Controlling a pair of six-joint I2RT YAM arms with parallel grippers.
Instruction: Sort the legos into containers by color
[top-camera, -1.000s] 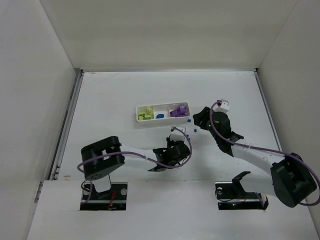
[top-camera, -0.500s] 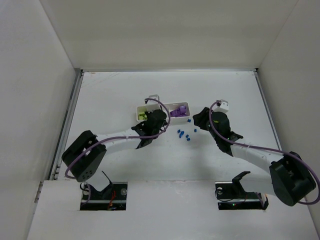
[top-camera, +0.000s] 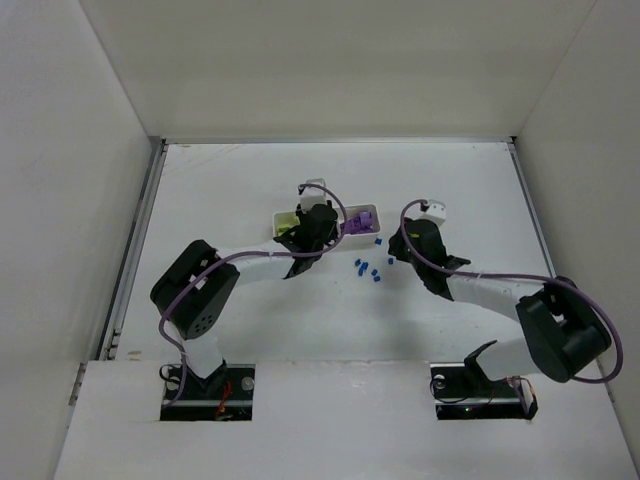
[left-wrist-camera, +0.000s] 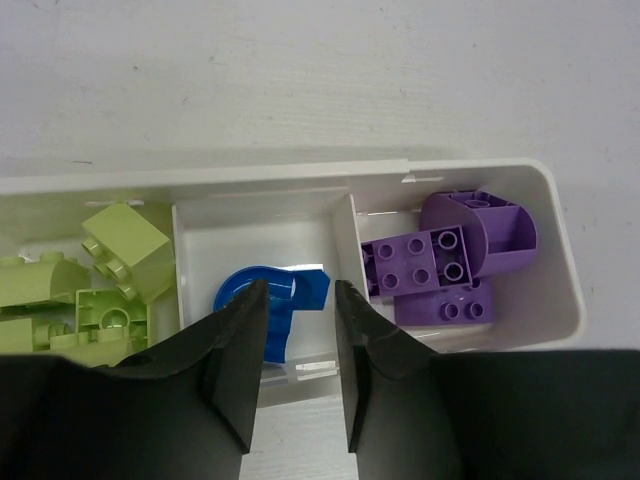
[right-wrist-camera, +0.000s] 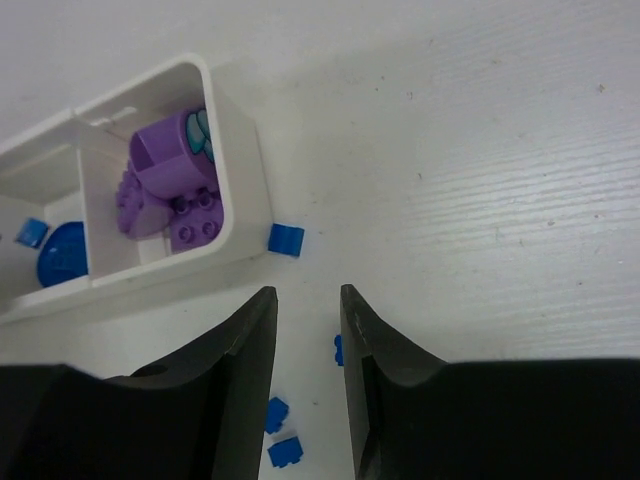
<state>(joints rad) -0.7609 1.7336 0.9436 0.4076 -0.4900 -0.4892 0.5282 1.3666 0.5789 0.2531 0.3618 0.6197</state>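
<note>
The white three-compartment tray (left-wrist-camera: 300, 172) holds lime bricks (left-wrist-camera: 110, 270) on the left, two blue pieces (left-wrist-camera: 275, 300) in the middle and purple bricks (left-wrist-camera: 450, 260) on the right. My left gripper (left-wrist-camera: 300, 292) is open and empty, hovering over the middle compartment's near wall; from above it (top-camera: 312, 222) covers the tray's middle. My right gripper (right-wrist-camera: 307, 295) is open and empty just right of the tray (right-wrist-camera: 240, 175). One loose blue brick (right-wrist-camera: 286, 239) lies against the tray's end. Other blue bricks (right-wrist-camera: 277, 413) lie on the table under the right gripper (top-camera: 393, 243).
Several small blue bricks (top-camera: 366, 268) are scattered on the white table between the two arms, just in front of the tray (top-camera: 277, 236). White walls enclose the table on the left, back and right.
My left arm swung from the table's front middle up to the tray and now hovers over its middle compartment, uncovering the blue bricks. My right gripper moved down toward the table.
</note>
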